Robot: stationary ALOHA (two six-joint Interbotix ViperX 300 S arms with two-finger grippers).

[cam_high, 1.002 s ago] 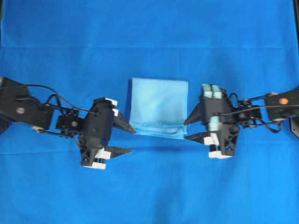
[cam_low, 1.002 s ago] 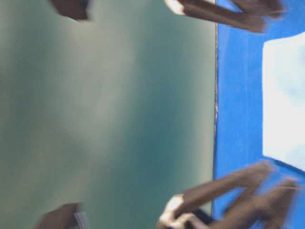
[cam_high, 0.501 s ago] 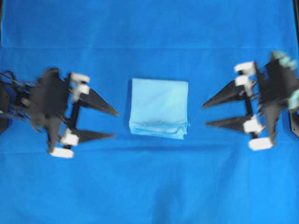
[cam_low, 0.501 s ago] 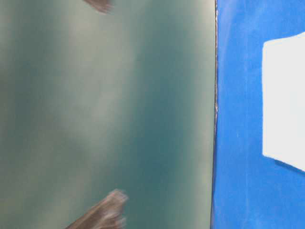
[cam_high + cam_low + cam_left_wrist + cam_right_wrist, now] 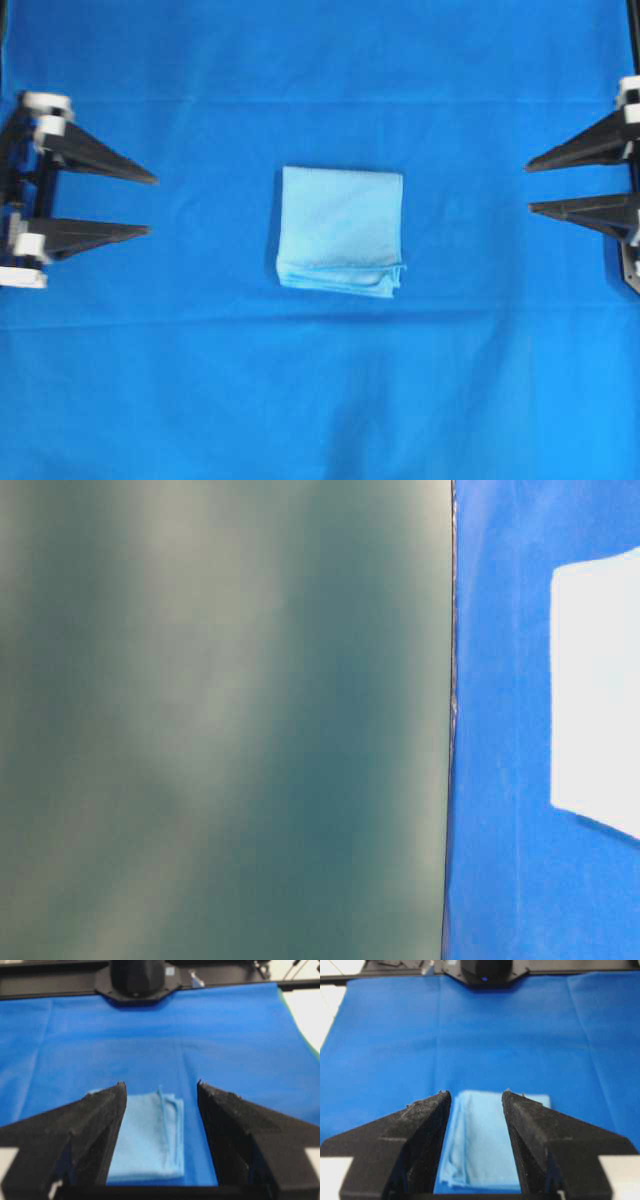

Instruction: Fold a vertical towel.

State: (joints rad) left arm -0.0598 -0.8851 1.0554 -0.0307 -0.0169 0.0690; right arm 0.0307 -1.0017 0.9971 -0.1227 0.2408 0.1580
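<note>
The towel (image 5: 340,232), light sky-blue, lies folded into a small square in the middle of the blue cover, its layered edges along the near side. It also shows in the left wrist view as the towel (image 5: 150,1135), in the right wrist view as the towel (image 5: 482,1140), and at the right edge of the table-level view as the towel (image 5: 600,690). My left gripper (image 5: 150,205) hovers open at the far left, well away from the cloth. My right gripper (image 5: 530,187) is open at the far right, likewise apart. Neither holds anything.
The royal-blue table covering (image 5: 320,400) spreads under everything. Opposite arm bases show as a dark mount (image 5: 137,977) and a dark mount (image 5: 487,970). The cover's edge (image 5: 452,720) meets a dark green background.
Both grippers have drawn back from the towel's sides to the left and right edges of the overhead view, staying open. The towel lies as before.
</note>
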